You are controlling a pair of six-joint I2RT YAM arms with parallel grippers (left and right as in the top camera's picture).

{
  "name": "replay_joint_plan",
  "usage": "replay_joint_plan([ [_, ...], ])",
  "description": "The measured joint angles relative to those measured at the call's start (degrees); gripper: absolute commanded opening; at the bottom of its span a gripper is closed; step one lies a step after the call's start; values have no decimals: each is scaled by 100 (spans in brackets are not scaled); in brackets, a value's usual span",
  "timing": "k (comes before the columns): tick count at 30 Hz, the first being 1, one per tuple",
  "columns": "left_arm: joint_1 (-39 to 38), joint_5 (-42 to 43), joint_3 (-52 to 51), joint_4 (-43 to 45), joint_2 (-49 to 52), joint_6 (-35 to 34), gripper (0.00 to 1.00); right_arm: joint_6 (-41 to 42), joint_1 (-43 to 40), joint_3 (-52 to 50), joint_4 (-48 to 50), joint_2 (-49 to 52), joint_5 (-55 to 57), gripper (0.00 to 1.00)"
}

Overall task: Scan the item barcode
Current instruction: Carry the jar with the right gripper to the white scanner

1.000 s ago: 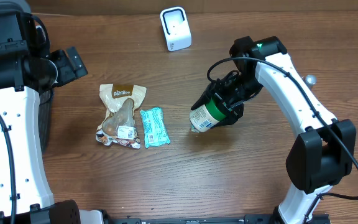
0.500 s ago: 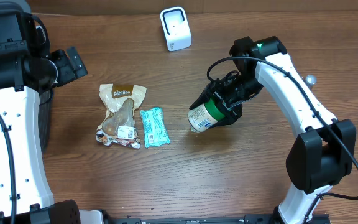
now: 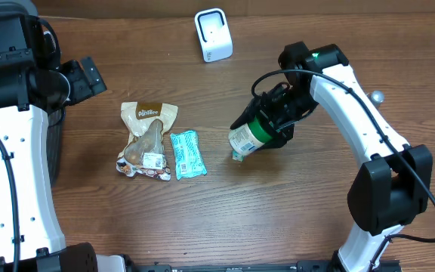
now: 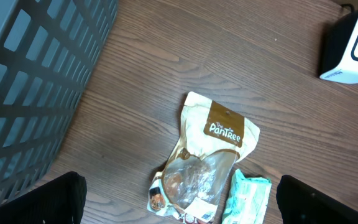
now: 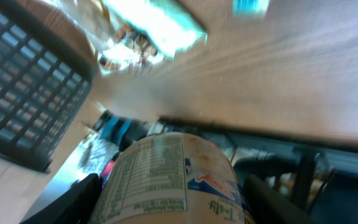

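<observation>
My right gripper [image 3: 272,123] is shut on a pale-labelled bottle [image 3: 249,137] with a green band, held tilted well above the table right of centre. In the right wrist view the bottle [image 5: 169,180] fills the gap between my two dark fingers [image 5: 82,199], its printed nutrition panel facing the camera. No barcode can be made out on it. The white scanner [image 3: 213,35] stands at the far edge; it also shows as a white scanner [image 4: 353,46] at the top right of the left wrist view. My left gripper [image 3: 89,75] hangs open at the left, and from its wrist my left gripper [image 4: 182,208] has nothing between its fingers.
A tan snack pouch [image 3: 148,140] and a teal packet [image 3: 188,154] lie side by side left of centre; the pouch [image 4: 207,155] and packet [image 4: 247,199] lie below my left gripper. A dark slatted basket [image 4: 36,81] stands at the far left.
My right gripper has kept the bottle in nearly the same place. The left arm has not moved.
</observation>
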Motion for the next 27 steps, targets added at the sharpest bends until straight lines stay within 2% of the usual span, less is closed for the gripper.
replay_joint_plan([
  [3,0,0,0,-2,0,0,99,7,2,0,544,0,804,63],
  [8,0,0,0,2,0,0,99,4,4,0,1215,0,2533,45],
  [10,0,0,0,2,0,0,100,-66,-4,0,1720,0,3051,45],
  [14,0,0,0,0,0,0,100,-549,-17,31,2452,0,3320,45],
  [17,0,0,0,-4,0,0,99,-911,-24,293,2463,13,3241,45],
  [19,0,0,0,0,0,0,100,-1088,-37,807,2428,26,3150,46],
  [20,0,0,0,0,0,0,100,-1196,-39,1220,2347,37,3112,56],
  [22,0,0,0,4,0,0,99,-1399,-44,2050,2302,28,3047,58],
  [25,0,0,0,0,0,0,100,-1668,-44,2782,2549,-22,3005,38],
  [27,0,0,0,0,0,0,100,-1821,-44,2883,2863,-70,2988,35],
])
